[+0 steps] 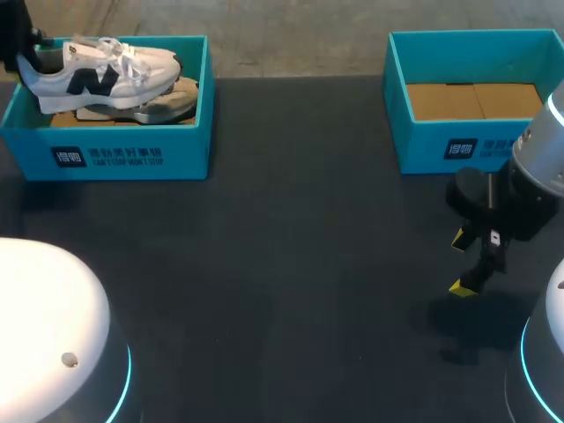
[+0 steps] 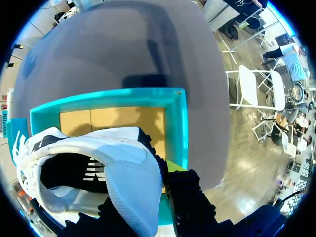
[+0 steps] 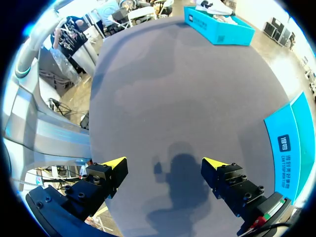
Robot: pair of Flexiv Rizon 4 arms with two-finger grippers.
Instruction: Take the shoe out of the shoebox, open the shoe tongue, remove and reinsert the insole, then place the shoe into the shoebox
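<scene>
my left pincer (image 1: 19,44) sits in the upper left corner of the head view, clamped on the heel of the white shoe (image 1: 97,70). the shoe has a dark logo on its side and white laces. its toe points toward the middle of the frame, and it sits over the open teal shoebox (image 1: 132,159) in the upper left. a grey-and-tan shoe (image 1: 172,101) shows beneath the toe, inside the box.

in the left wrist view, the left pincer (image 2: 165,185) has the heel wall of the shoe (image 2: 123,168) between its black fingers. the dark opening of the shoe faces the camera. the shoebox (image 2: 180,128) lies beyond it, with its brown cardboard floor showing.

my right pincer (image 1: 462,263) hangs at the right middle of the head view over the dark table (image 1: 282,264), its yellow tips apart and holding nothing. a second teal box (image 1: 441,145) stands in the upper right, just behind it.

in the right wrist view, the right pincer (image 3: 164,165) is spread wide above bare table (image 3: 163,89). the second teal box (image 3: 291,143) is beside one finger, and the shoebox (image 3: 219,27) with the shoe is far ahead.
</scene>
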